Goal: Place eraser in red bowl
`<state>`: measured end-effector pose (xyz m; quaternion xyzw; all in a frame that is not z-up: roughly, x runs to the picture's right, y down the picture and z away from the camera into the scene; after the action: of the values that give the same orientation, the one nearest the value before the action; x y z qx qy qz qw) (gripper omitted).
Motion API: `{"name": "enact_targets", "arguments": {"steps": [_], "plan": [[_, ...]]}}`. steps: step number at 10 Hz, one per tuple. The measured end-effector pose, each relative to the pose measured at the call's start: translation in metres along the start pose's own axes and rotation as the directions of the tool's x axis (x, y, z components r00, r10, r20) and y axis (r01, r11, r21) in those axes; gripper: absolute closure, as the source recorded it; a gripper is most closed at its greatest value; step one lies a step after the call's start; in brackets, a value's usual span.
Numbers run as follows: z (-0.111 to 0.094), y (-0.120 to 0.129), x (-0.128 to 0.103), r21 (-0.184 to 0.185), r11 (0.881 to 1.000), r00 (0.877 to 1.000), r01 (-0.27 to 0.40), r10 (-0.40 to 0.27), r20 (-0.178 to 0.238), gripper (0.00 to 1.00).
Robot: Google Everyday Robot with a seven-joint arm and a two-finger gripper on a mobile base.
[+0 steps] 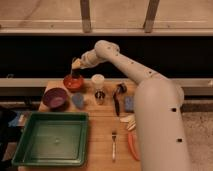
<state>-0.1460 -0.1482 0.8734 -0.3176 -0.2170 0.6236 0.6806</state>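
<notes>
The red bowl (73, 83) stands at the back left of the wooden table. My gripper (75, 72) hangs at a slant over it, its tip well above the bowl's inside. A dark shape shows at the tip, against the bowl. I cannot tell whether it is the black eraser or part of the gripper. No eraser shows anywhere else on the table.
A purple bowl (55, 97) sits in front of the red bowl, and a green tray (52, 138) lies at the front left. A white cup (98, 81), a small metal cup (100, 96), a black brush (118, 96), a blue block (130, 103), a fork (113, 145) and a carrot (133, 145) lie to the right.
</notes>
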Motion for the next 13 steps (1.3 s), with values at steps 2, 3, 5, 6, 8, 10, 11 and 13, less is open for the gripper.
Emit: {"name": "enact_targets", "arguments": {"steps": [2,3,5,6,8,10,11,13], "plan": [[0.023,0.008,-0.001,-0.041,0.999,1.0,-0.002,0.001,-0.026,0.99],[0.037,0.016,0.002,-0.067,0.998,0.999,-0.001,-0.002,-0.047,0.91],[0.042,0.018,0.004,-0.079,0.997,0.998,-0.002,-0.003,-0.061,0.81],[0.042,0.018,0.005,-0.078,0.997,0.998,-0.003,-0.002,-0.062,0.81],[0.042,0.018,0.005,-0.078,0.997,0.998,-0.002,-0.003,-0.062,0.85],[0.042,0.018,0.004,-0.077,0.997,0.998,-0.002,-0.002,-0.062,0.81],[0.042,0.017,0.005,-0.077,0.997,0.998,-0.003,-0.002,-0.062,0.73],[0.041,0.017,0.005,-0.077,0.997,0.998,-0.003,-0.001,-0.061,0.51]]}}
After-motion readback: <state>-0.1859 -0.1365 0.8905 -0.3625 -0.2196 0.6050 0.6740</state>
